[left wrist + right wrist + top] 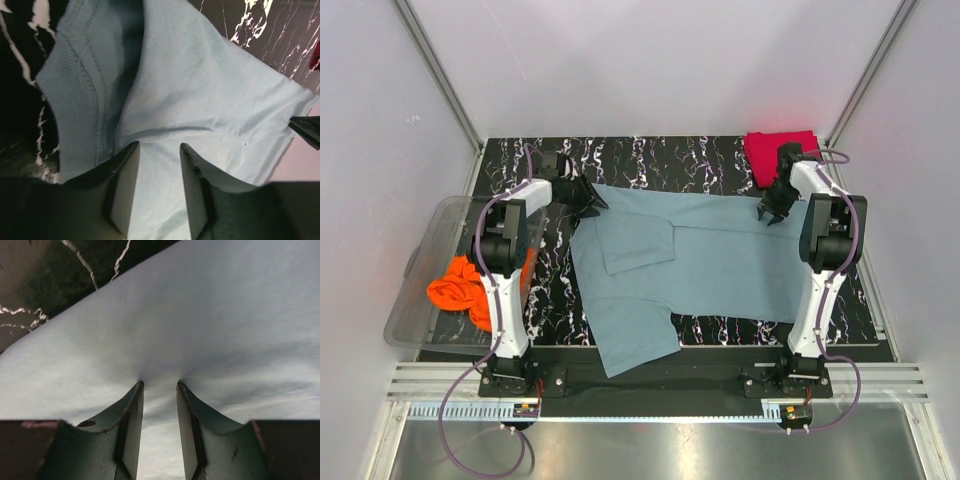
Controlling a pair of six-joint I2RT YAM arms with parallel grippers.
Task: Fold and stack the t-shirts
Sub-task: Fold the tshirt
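Note:
A dusty grey-blue t-shirt (720, 255) lies spread flat across the black marbled table, with one sleeve folded in over its chest. My left gripper (590, 198) is at the shirt's far left corner by the ribbed collar (75, 95). Its jaws stand apart over the cloth (210, 85), and the gripper (159, 145) holds nothing that I can see. My right gripper (769, 214) sits on the shirt's far right edge. In the right wrist view this gripper (159, 383) is open, its tips pressed into the cloth (225, 315), which puckers around them. A folded red t-shirt (778, 152) lies at the far right corner. The orange t-shirt (460, 288) is crumpled in the bin.
A clear plastic bin (438, 218) stands off the table's left edge and holds the orange cloth. White enclosure walls close in on both sides and the back. The shirt's near left corner (635, 350) hangs towards the front edge between the arm bases.

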